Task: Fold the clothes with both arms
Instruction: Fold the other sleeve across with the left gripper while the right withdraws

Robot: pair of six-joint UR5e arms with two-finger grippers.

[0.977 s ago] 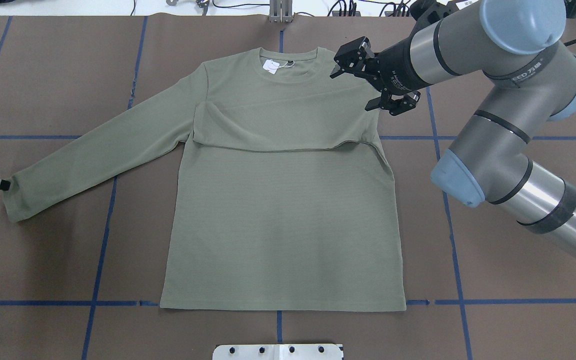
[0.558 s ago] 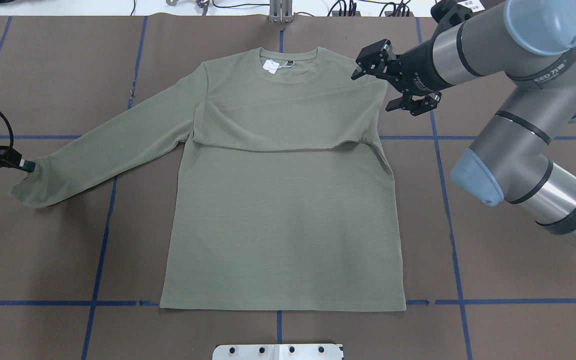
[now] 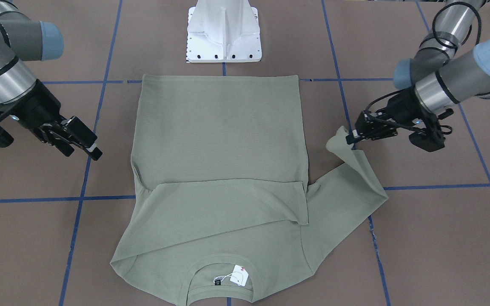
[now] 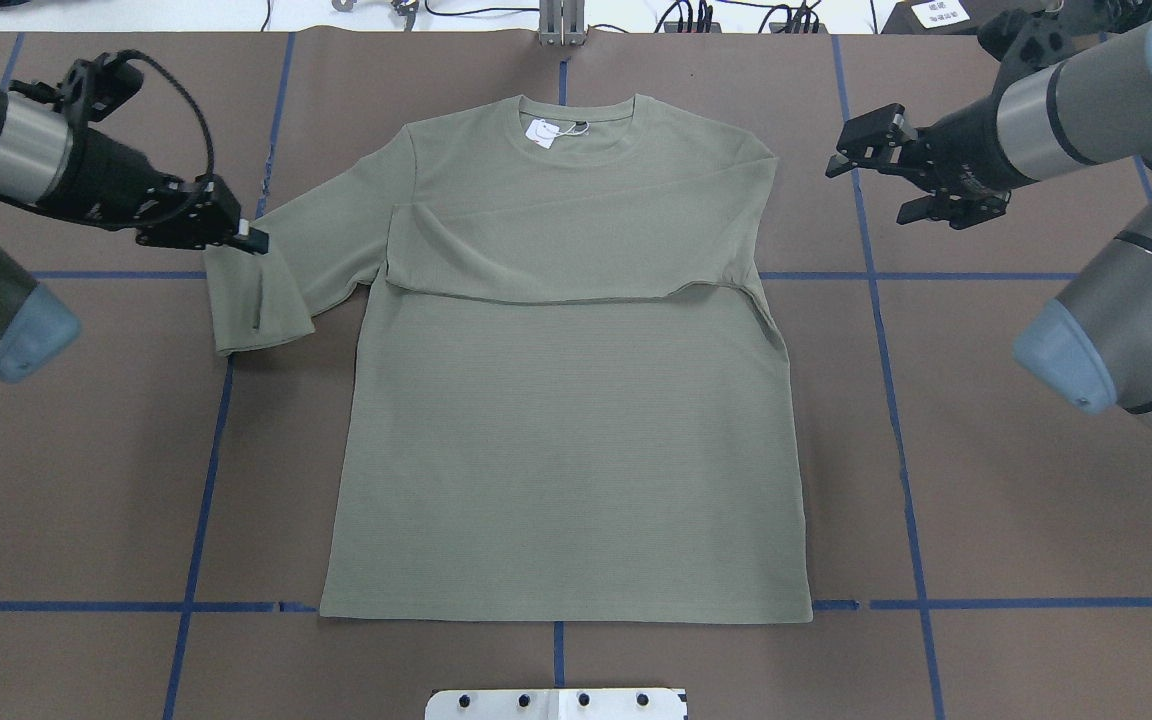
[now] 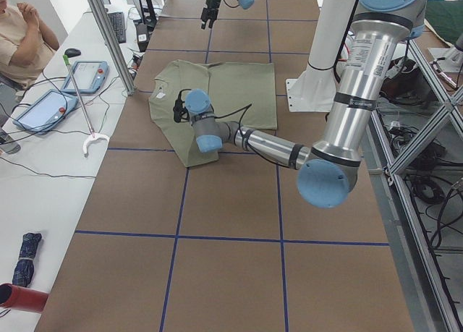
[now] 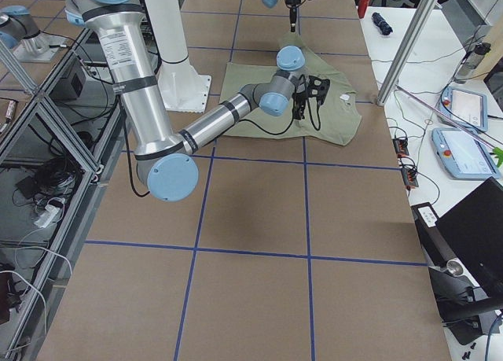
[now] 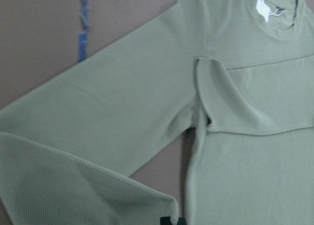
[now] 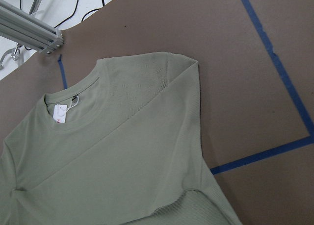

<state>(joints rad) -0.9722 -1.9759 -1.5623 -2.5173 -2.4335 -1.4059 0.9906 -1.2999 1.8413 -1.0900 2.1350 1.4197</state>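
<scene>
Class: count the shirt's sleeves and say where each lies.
2. One sleeve lies folded across the shirt; the other sleeve, doubled back, is held at its cuff by the left gripper.

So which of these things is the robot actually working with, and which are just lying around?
Part of the job:
- green shirt
- left gripper, shut on the shirt's sleeve
- right gripper, open and clear of the cloth

Just there:
- white pedestal base
- blue tape lines
- control tablets on the side bench
</scene>
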